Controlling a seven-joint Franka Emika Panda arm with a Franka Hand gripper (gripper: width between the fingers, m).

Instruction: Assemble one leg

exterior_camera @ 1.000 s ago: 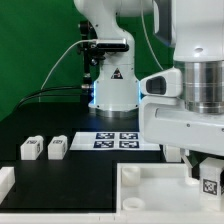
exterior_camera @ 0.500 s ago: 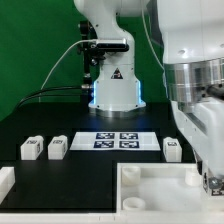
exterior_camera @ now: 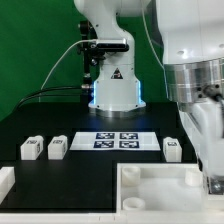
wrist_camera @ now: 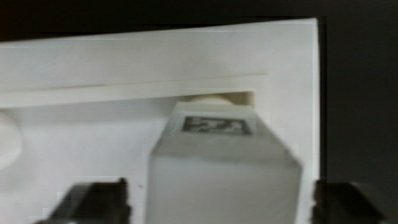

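Note:
My gripper point(wrist_camera: 217, 197) is opening around a leg point(wrist_camera: 217, 160), a white block with a black-and-white tag on it. One dark finger sits on each side of the leg. The leg's far end meets a corner socket point(wrist_camera: 215, 100) of the white tray point(wrist_camera: 107, 80); I cannot tell how deep it sits. In the exterior view the gripper point(exterior_camera: 213, 183) is low over the tray's corner at the right edge, and that leg is almost hidden. Three more legs lie on the black table: two on the exterior view's left point(exterior_camera: 32, 149) point(exterior_camera: 57, 148) and one on the right point(exterior_camera: 171, 149).
The marker board point(exterior_camera: 118, 139) lies flat in the middle of the table before the robot base point(exterior_camera: 112, 90). The tray point(exterior_camera: 150, 185) fills the front right, with raised rims. A white part shows at the front left edge point(exterior_camera: 5, 182).
The arm has shifted toward the exterior view's right, uncovering the leg on the right. The leg by the gripper has stayed at the tray's corner.

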